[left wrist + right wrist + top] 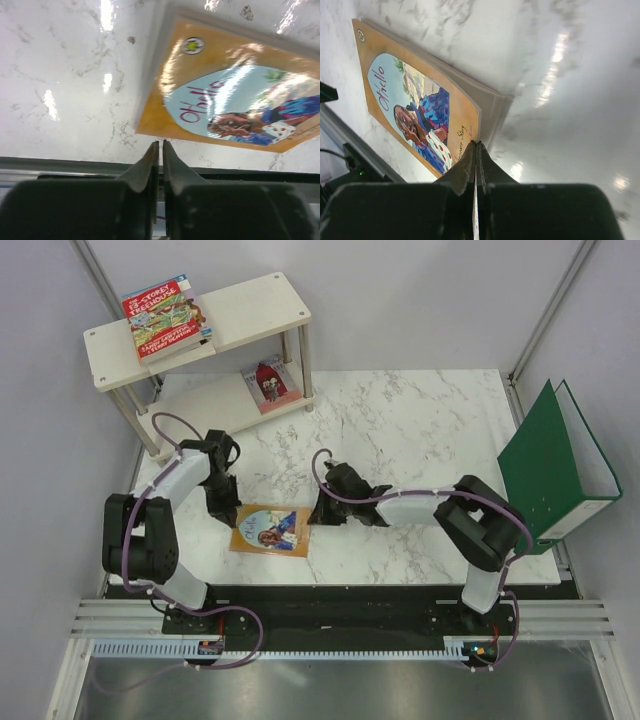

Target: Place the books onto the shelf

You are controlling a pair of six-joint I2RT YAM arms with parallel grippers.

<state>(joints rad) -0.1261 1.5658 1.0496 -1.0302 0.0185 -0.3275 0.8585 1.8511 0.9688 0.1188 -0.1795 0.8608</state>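
On table, front middle: orange book [270,530] lying flat, cover up, between the two arms, close to the near edge of the table [420,430].
Book axis: long side running left to right, slightly skewed; short ends facing the arms.
Left gripper [228,512]: sitting just off the book's left end near the far corner; fingers showing almost together in the wrist view, only a thin slit, nothing between them. Book lying just ahead of the tips.
Right gripper [318,510]: fingers pressing together, holding nothing, tips sitting low at the book's right end by the corner; cannot tell if touching.
Nearer arm: both about equally near the book; left arm sitting closer to the shelf.
Shelf [260,305]: standing far left, well apart from the orange book; red book [165,317] lying on top board, another book [270,382] lying on lower board.
Binder [555,460]: green, standing at right edge, not involved.
Next move, judging: book lying too flat to pinch; probably needing one end lifted or slid over the near edge.
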